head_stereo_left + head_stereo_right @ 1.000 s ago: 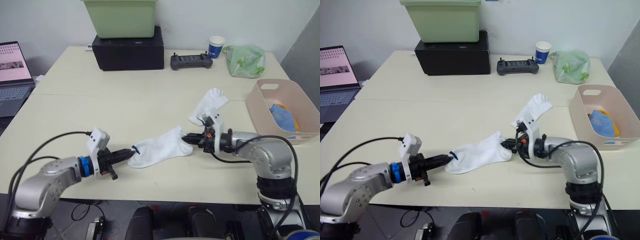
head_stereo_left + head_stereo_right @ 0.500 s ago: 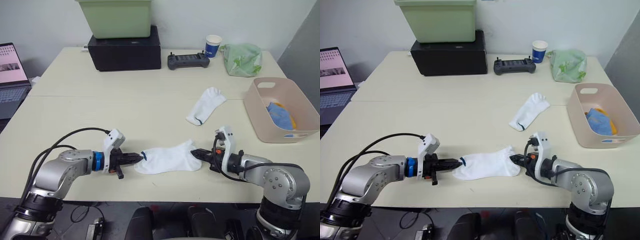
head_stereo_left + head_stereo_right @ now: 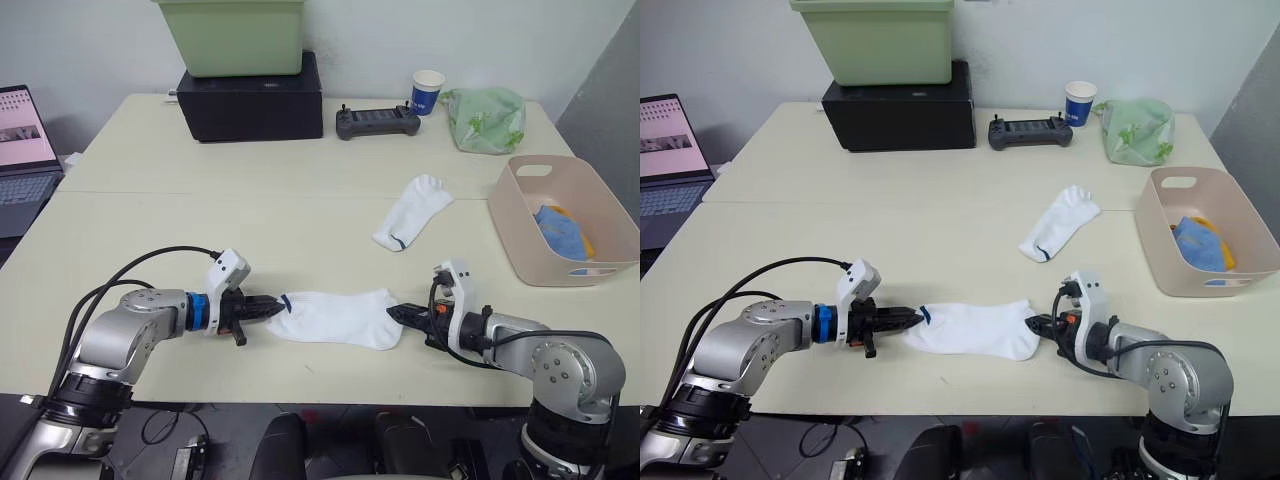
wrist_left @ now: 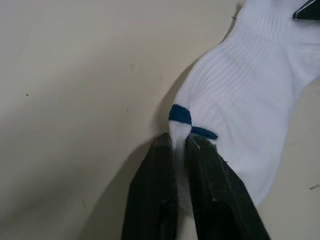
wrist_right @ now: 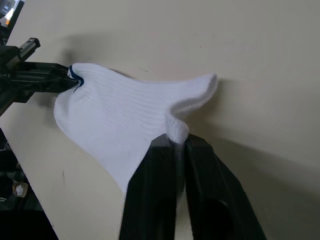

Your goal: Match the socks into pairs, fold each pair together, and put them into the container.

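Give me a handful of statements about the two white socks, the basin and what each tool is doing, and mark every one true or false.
1. The left tool is shut on the blue-marked end of the near white sock. True.
2. The right tool hangs open above the table, touching nothing. False: it is shut on the opposite end of the same sock, which is stretched flat between the two tools.
3. The second white sock lies on the table apart from the held one, farther from the robot. True.
4. The pink basin is empty. False: blue and orange fabric lies inside it.
5. The second white sock is draped over the basin's rim. False: it lies flat on the tabletop, to the left of the basin.
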You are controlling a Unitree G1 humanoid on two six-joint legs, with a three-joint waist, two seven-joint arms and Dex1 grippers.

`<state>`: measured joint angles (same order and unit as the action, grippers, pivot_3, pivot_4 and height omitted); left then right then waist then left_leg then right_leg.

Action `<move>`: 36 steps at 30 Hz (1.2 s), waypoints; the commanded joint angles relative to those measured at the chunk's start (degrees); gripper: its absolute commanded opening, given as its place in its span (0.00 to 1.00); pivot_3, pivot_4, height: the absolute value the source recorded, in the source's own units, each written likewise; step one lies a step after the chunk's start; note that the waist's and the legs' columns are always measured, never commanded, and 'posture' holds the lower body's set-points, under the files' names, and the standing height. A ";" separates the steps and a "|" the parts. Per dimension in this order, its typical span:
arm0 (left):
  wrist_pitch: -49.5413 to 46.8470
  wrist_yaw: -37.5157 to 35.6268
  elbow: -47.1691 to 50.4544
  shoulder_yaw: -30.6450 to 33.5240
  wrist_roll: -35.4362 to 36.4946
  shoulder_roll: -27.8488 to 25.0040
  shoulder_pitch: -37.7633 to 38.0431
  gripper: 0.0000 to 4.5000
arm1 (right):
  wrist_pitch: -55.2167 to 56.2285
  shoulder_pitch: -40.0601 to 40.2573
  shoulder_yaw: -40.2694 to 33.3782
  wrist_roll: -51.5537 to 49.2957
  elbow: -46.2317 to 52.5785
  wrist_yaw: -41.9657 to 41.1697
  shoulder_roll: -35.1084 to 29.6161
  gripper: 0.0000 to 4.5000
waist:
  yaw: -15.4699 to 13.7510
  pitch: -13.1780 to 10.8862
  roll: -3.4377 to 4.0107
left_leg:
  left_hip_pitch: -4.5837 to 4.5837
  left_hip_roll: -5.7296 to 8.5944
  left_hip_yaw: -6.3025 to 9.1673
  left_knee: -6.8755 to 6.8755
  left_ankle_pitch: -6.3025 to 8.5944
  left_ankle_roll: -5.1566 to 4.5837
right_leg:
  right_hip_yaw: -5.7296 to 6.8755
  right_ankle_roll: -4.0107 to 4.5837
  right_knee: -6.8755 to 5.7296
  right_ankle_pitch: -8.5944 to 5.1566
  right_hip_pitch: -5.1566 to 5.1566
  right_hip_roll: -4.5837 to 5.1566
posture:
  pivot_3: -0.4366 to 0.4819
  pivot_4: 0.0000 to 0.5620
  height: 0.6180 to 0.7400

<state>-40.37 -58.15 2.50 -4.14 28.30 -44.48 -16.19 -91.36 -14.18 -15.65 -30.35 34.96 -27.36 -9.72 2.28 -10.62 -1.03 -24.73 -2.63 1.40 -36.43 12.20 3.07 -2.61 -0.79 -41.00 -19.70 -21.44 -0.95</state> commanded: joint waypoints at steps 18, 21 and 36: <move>25.42 -2.23 5.30 -0.28 -9.20 6.00 2.53 0.31 | 66.33 -3.72 27.47 14.79 -13.65 -25.26 -22.43 0.38 | -0.14 -0.03 -0.06 | 0.02 0.06 -0.07 -0.01 0.00 0.00 | 0.05 -0.01 0.11 0.00 0.10 -0.03 | 0.48 0.27 1.00; 29.94 -1.79 1.55 -3.00 -13.22 7.31 2.12 0.08 | 74.26 -4.22 32.33 19.34 -20.27 -27.30 -22.14 0.13 | -0.38 -0.04 -0.06 | 0.01 0.08 -0.08 -0.06 0.00 0.00 | 0.03 0.00 0.11 0.01 0.09 -0.02 | 0.48 0.27 1.00; 33.34 -3.54 -4.25 1.95 -10.49 6.15 3.78 0.00 | 81.99 0.83 24.17 15.03 -27.24 -31.26 -26.02 0.01 | -0.40 -0.03 -0.04 | 0.06 -0.02 0.00 -0.25 0.00 0.00 | 0.10 0.01 0.01 0.01 0.22 0.01 | 0.48 0.27 1.00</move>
<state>-6.21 -60.88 -4.65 -4.51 15.84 -37.19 -12.24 -9.14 -13.22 11.28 -11.86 3.01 -57.57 -35.59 1.88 -10.65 -1.08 -24.67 -2.65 1.40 -36.68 12.20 3.06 -2.52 -0.78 -41.00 -19.69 -21.22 -0.94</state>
